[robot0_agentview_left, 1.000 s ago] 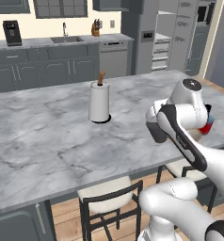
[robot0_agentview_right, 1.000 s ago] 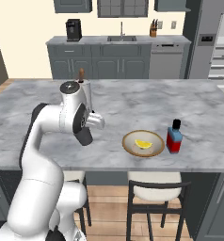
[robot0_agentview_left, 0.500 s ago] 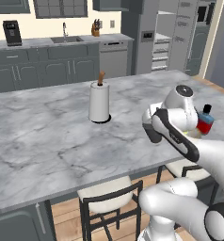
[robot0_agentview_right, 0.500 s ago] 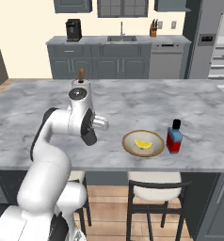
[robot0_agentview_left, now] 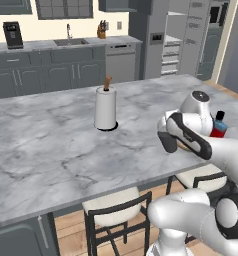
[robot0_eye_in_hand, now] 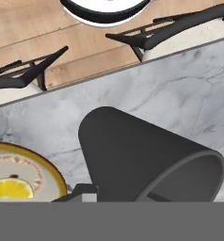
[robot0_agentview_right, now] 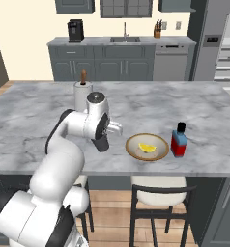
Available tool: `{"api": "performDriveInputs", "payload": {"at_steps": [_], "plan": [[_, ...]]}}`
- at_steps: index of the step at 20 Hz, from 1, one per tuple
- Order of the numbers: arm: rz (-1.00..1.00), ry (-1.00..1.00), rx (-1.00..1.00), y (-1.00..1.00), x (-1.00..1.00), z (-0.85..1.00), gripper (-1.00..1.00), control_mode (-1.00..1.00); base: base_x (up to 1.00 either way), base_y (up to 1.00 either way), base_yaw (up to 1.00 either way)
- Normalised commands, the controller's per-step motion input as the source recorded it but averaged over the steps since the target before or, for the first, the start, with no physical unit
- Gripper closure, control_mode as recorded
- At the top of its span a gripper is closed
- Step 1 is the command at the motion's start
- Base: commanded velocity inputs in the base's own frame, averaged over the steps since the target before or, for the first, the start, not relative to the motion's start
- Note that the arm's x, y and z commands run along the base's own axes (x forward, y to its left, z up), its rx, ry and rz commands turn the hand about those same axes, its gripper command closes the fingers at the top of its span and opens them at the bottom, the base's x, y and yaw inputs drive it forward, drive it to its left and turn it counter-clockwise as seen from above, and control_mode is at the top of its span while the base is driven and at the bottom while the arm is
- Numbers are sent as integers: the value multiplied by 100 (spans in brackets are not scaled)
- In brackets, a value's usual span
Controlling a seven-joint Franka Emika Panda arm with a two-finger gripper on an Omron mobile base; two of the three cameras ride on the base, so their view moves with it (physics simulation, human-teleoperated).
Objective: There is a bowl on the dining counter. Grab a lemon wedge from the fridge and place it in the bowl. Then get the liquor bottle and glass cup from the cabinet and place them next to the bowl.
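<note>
My gripper (robot0_agentview_right: 104,141) is shut on the glass cup (robot0_agentview_right: 101,142), a dark grey tumbler held tilted just above the dining counter (robot0_agentview_right: 35,108). Right of it lies the tan-brown bowl (robot0_agentview_right: 132,144) with the yellow lemon wedge (robot0_agentview_right: 147,147) inside. The liquor bottle (robot0_agentview_right: 179,141), blue over red with a black cap, stands beside the bowl on its right. In the hand view the glass cup (robot0_eye_in_hand: 142,160) lies across the middle, with the bowl (robot0_eye_in_hand: 41,162) and lemon wedge (robot0_eye_in_hand: 10,188) at lower left. From the left base view the glass cup (robot0_agentview_left: 167,142) hangs by the arm, the liquor bottle (robot0_agentview_left: 219,126) behind it.
A white paper-towel roll (robot0_agentview_left: 105,107) stands mid-counter, behind the arm in the right base view. Chairs (robot0_eye_in_hand: 180,28) line the near counter edge, over wooden floor. The fridge (robot0_agentview_left: 163,35) and sink worktop (robot0_agentview_right: 122,41) stand at the back.
The hand with the glass cup has swung a little toward the bowl and dipped slightly. Bowl, lemon wedge and bottle have not moved.
</note>
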Motion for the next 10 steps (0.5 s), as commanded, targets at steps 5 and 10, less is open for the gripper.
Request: {"api": "performDriveInputs", "payload": {"at_steps": [5, 10], "plan": [[0, 0, 14, -14, 29, -33, 100, -100, 0, 0, 0], [0, 0, 16, -1, 22, -35, 100, -100, 0, 0, 0]]}}
